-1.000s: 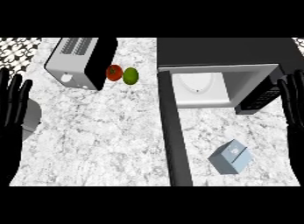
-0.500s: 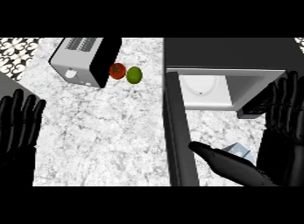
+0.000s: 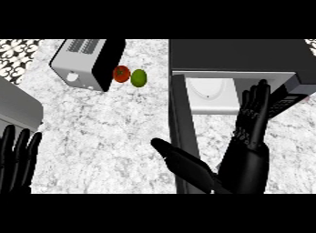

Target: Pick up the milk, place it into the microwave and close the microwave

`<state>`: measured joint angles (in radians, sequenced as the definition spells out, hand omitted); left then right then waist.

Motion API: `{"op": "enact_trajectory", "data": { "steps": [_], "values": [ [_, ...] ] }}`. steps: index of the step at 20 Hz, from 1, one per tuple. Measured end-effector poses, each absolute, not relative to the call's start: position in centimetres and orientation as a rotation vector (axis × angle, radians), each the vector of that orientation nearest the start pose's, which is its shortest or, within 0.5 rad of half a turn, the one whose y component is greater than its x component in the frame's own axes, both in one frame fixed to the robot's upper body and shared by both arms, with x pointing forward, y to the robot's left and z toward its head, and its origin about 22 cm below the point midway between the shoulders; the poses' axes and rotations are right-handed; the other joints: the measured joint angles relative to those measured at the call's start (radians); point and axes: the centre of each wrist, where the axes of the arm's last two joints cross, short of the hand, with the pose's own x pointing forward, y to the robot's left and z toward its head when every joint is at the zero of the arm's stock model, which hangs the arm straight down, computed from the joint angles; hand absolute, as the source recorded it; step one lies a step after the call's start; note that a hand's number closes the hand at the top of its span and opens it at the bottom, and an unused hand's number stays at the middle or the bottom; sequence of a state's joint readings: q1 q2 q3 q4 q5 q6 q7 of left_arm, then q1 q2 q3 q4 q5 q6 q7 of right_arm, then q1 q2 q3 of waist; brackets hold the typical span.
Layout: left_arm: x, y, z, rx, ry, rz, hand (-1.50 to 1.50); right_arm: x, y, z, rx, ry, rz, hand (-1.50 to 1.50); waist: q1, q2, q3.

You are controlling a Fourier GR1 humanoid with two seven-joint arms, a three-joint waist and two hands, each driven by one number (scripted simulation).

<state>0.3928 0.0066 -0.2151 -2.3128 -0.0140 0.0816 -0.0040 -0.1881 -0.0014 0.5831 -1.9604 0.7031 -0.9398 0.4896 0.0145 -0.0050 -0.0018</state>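
Showing microwave (image 3: pixel 301 68) open | white plate (image 3: pixel 211 88) inside | milk hidden

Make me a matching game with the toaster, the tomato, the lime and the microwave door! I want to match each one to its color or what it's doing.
Things:
1. toaster
2. tomato
3. lime
4. microwave door

Clues:
A. green
B. swung open
C. red
D. silver and black, top left on the counter

Pairs: 1-D, 2-C, 3-A, 4-B
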Motion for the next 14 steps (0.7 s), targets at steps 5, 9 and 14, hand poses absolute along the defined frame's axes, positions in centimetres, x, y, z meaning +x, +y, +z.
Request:
{"op": "enact_trajectory", "data": {
  "steps": [5,9,14],
  "values": [
    [11.9,22.1,10.1,0.004,-1.961,0.088,-1.50,20.5,-8.5,11.7,-0.528,-1.946,-0.331,-1.50,-0.005,0.000,0.000],
    [10.7,22.5,10.1,0.003,-1.961,0.089,-1.50,19.8,-9.1,11.0,-0.584,-1.901,-0.361,-1.50,-0.007,0.000,0.000],
    [9.3,22.5,10.3,0.000,-1.961,0.089,-1.50,19.8,-9.8,9.7,-0.626,-1.858,-0.395,-1.50,-0.006,0.002,0.001]
  ]
}}
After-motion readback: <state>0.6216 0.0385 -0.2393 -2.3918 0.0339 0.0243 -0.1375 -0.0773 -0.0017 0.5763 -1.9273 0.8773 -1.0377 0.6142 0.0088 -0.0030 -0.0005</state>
